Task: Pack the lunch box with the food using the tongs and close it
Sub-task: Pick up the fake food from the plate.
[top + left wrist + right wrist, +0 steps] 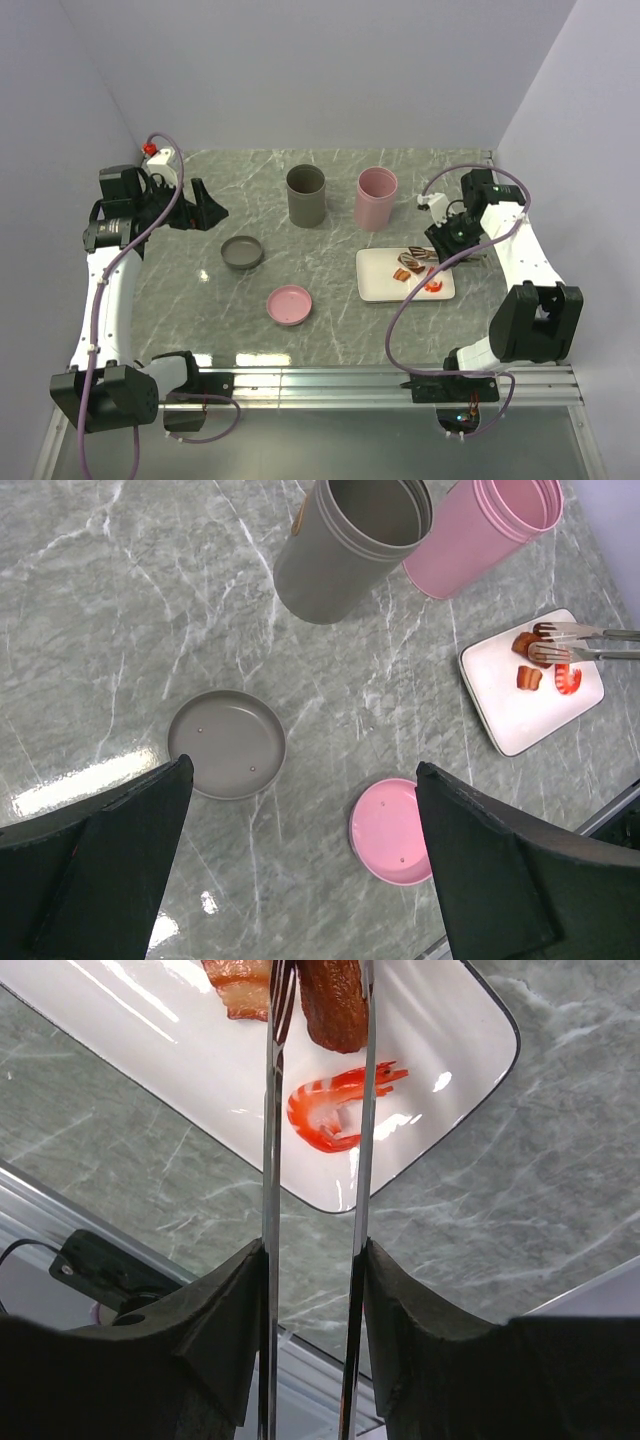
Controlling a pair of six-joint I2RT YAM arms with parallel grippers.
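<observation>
The right hand (315,1260) grips the tongs (271,1160) half-squeezed, their tips flanking the brown sausage (335,1005). An off-centre pinch could shoot it off the plate (450,1030). The left hand (205,212) gapes wide, empty.

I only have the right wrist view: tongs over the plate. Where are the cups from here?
Observer: The pink cup stands upright beyond the plate's left end, the grey cup further left.
Operator: Lids on?
Observer: No. The grey lid and pink lid lie flat, left of the plate.
Operator: Left arm?
Observer: The left end effector hangs open and empty at the far left.
</observation>
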